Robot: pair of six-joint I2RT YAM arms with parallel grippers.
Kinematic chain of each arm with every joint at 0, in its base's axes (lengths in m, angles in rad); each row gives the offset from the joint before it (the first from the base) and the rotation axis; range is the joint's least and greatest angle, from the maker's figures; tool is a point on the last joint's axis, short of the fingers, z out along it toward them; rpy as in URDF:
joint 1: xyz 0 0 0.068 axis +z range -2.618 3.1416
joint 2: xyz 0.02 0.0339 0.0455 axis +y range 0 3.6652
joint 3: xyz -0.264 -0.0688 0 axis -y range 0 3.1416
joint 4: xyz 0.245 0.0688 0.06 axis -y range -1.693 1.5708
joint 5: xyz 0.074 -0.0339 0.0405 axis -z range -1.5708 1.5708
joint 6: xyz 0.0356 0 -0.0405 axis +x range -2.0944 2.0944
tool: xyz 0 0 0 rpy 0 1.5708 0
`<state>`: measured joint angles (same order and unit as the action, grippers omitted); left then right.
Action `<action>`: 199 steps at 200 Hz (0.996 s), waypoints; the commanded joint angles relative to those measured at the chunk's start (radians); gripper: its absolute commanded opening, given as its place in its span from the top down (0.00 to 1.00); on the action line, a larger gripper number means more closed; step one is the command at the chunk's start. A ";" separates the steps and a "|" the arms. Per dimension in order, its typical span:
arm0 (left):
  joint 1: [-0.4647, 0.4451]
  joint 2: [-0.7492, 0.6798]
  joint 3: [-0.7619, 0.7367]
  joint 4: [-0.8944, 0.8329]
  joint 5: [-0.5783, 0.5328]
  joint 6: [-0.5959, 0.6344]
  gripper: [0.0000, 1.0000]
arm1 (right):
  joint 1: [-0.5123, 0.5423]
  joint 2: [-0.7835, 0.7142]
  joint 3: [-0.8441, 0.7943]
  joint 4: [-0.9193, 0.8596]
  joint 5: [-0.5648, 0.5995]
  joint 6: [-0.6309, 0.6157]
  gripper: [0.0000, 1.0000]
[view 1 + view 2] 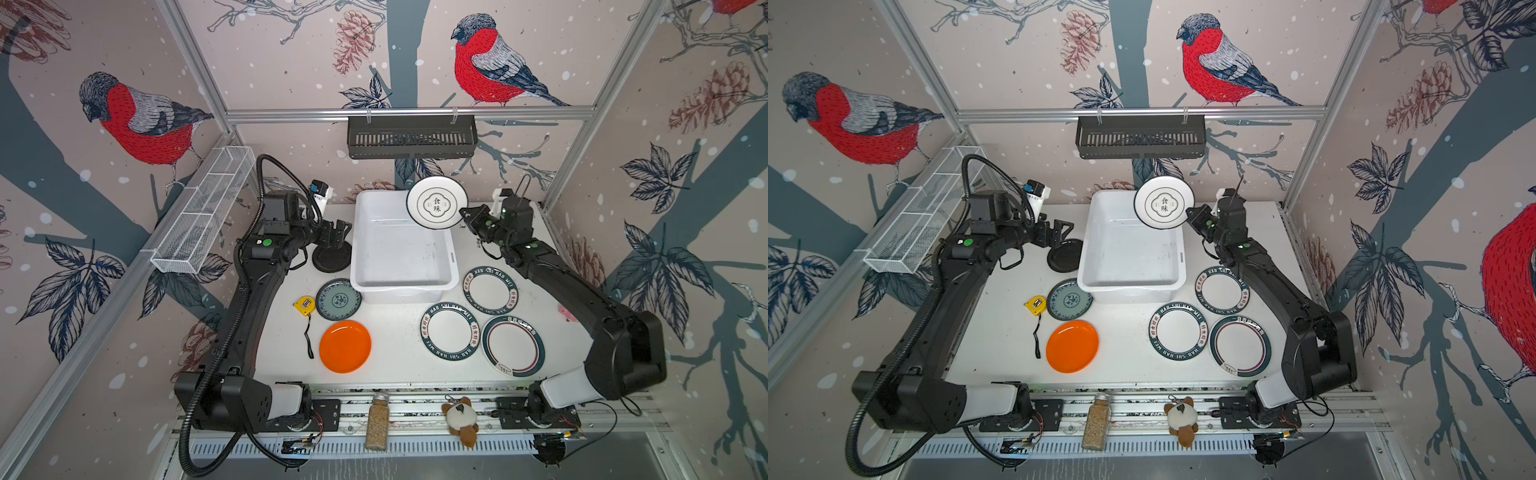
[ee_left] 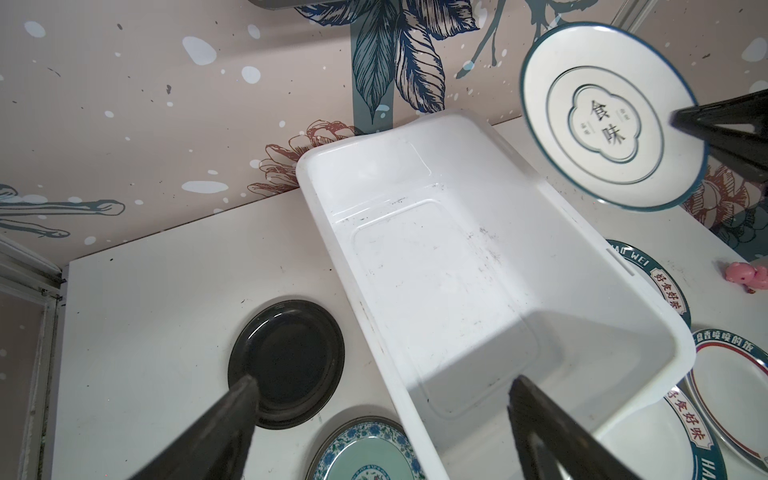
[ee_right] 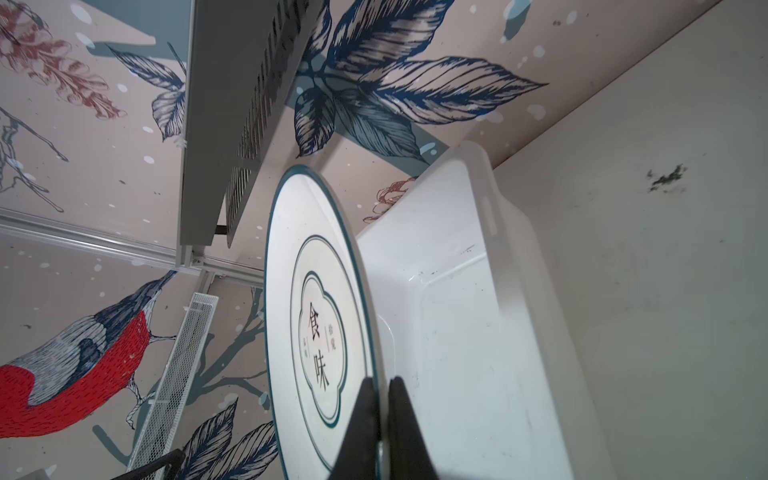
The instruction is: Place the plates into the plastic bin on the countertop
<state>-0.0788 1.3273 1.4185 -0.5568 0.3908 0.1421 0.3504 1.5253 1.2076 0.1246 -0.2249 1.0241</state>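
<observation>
While the right gripper [image 1: 463,215] clenches a white plate [image 1: 436,203] by its rim, the bin [image 1: 399,291] sits at the back middle of the countertop [image 1: 395,357].

Both top views show the white plate lifted clear of the surface and tilted steeply, over the bin's far right corner, its face with dark characters turned toward the camera. The right wrist view shows the two jaws pinched on either side of the plate's edge. The left gripper [image 1: 337,237] hangs with its jaws spread wide, grasping nothing, above the black plate [image 1: 328,262], which lies flat just beside the bin's left wall. The teal plate [image 1: 338,299] lies just beside the bin's near left corner, with the orange plate [image 1: 345,346] in front of it. Three dark-rimmed plates [image 1: 450,331] lie flat near the bin's near right corner, close together.
</observation>
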 commanded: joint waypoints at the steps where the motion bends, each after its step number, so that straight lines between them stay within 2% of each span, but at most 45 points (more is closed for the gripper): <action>1: 0.001 -0.011 0.013 0.008 0.015 -0.014 0.07 | 0.064 0.065 0.064 0.028 0.102 0.012 0.97; 35: -0.001 -0.018 0.046 -0.017 0.011 -0.015 0.07 | 0.146 0.227 0.194 -0.012 0.157 0.017 0.97; 87: -0.001 -0.047 0.054 -0.038 0.014 -0.009 0.06 | 0.208 0.449 0.380 -0.093 0.235 0.030 0.97; 142: 0.000 -0.062 0.024 -0.040 0.020 -0.006 0.06 | 0.225 0.645 0.563 -0.192 0.246 0.050 0.97; 199: 0.000 -0.059 0.010 -0.038 0.031 -0.012 0.06 | 0.223 0.754 0.650 -0.232 0.252 0.061 0.97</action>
<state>-0.0795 1.2678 1.4330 -0.5877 0.3927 0.1299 0.5735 2.2551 1.8313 -0.1070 0.0154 1.0702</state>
